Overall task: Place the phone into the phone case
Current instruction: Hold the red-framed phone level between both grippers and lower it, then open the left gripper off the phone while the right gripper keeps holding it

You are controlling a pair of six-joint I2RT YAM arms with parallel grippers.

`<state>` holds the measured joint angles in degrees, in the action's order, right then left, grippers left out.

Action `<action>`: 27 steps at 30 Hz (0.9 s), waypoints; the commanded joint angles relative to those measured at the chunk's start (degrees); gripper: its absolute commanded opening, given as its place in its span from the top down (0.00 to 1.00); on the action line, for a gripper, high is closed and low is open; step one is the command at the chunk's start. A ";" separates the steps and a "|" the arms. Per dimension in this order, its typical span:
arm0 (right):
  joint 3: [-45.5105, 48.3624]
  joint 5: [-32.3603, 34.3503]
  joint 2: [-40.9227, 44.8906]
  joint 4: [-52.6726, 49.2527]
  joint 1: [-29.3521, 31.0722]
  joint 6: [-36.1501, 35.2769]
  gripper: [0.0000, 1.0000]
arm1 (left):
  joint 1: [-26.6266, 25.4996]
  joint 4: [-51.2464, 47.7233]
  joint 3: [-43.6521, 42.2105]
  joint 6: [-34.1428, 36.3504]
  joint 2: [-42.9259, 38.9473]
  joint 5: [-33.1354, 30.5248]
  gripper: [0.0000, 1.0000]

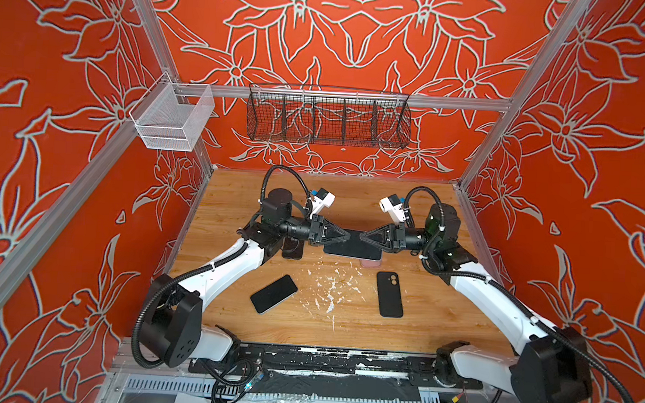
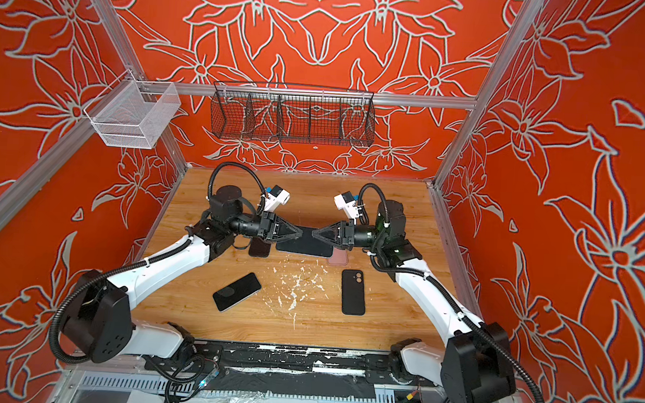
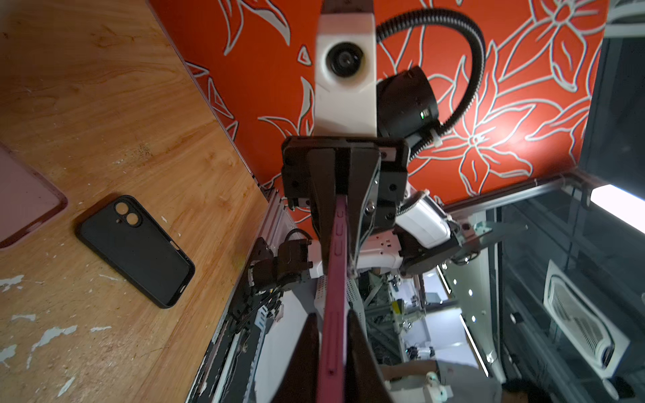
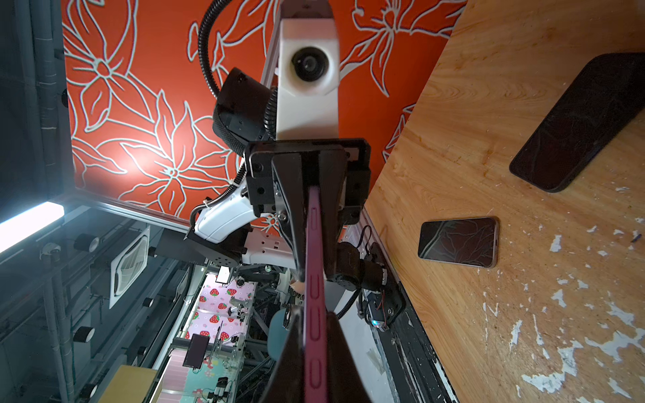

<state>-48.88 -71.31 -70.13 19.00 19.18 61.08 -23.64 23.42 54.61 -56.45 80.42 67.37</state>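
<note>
I have both arms reaching from their bases at the near edge toward the far middle of the wooden table (image 1: 440,317). The elbows are pushed outward and the wrists turned in, so the left gripper (image 1: 346,235) and right gripper (image 1: 361,237) point straight at each other, level and almost tip to tip. Between them a magenta phone case (image 1: 350,248) is held flat, dark face up. I cannot tell whether a phone is seated in it. The left wrist view shows its edge running between my left fingers (image 3: 309,352), which press on it from both sides. The right fingers (image 4: 343,352) are clamped on the opposite end the same way. Each gripper is rolled so that one finger sits over the case and one under it. A pink case (image 1: 371,263) shows from beneath its near right corner. One dark phone (image 1: 293,249) lies just beside the left wrist, partly hidden by it. Another phone (image 1: 274,294) rests screen up at the near left, turned at an angle. A black phone case (image 1: 389,295) lies at the near right, camera cutout toward the far side.
</note>
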 commanded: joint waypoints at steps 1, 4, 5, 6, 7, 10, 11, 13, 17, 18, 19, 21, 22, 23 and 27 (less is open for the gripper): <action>-0.21 1.94 -0.16 6.25 0.42 4.23 1.00 | -0.10 8.42 -1.15 -5.52 0.78 -1.11 0.77; -0.51 2.74 -0.02 6.99 0.36 5.72 1.00 | 0.23 9.51 -1.98 -6.25 0.34 -1.99 0.69; -0.64 3.06 -0.09 7.00 0.34 6.13 1.00 | 0.42 9.54 -2.22 -6.34 0.10 -2.40 0.66; -0.77 3.16 -0.11 7.03 0.25 6.52 1.00 | 0.69 9.56 -2.46 -6.48 -0.21 -2.74 0.63; -0.87 3.26 -0.16 7.16 0.15 6.81 1.00 | 0.83 9.71 -2.72 -6.59 -0.52 -2.98 0.61; -0.80 3.85 0.15 6.69 -0.42 7.30 1.00 | 1.71 9.81 -3.63 -6.82 -1.62 -3.88 0.54; -0.70 4.14 0.25 6.32 -0.84 7.46 1.00 | 2.16 9.96 -4.08 -6.97 -2.18 -4.44 0.50; -0.45 4.66 0.82 5.72 -1.91 7.74 1.00 | 3.08 10.03 -5.09 -7.25 -3.40 -5.66 0.40; 0.31 6.13 2.26 3.18 -4.58 7.55 1.00 | 4.87 8.66 -7.07 -6.48 -6.54 -8.78 0.25; 0.61 6.64 2.88 2.42 -5.42 7.24 1.00 | 5.07 6.75 -7.24 -5.23 -7.58 -9.75 0.23; 0.83 7.21 3.34 1.61 -6.00 6.79 1.00 | 5.09 4.10 -7.04 -3.48 -8.55 -10.79 0.22; 1.10 8.56 4.71 -1.59 -7.63 4.88 1.00 | 5.09 -5.38 -5.81 2.32 -11.03 -14.11 0.21; 1.24 9.53 5.47 -3.34 -8.31 3.76 1.00 | 5.09 -9.95 -4.86 5.51 -12.08 -15.92 0.19; 1.25 10.63 6.46 -5.98 -9.14 2.17 1.00 | 5.05 -15.17 -3.79 8.97 -13.13 -18.25 0.18; 1.07 16.22 9.95 -17.54 -12.12 -5.10 1.00 | 4.85 -34.41 2.22 20.70 -13.92 -27.86 0.17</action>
<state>-47.68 -59.83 -63.40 8.93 8.69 61.82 -18.74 6.52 52.86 -47.62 67.20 48.16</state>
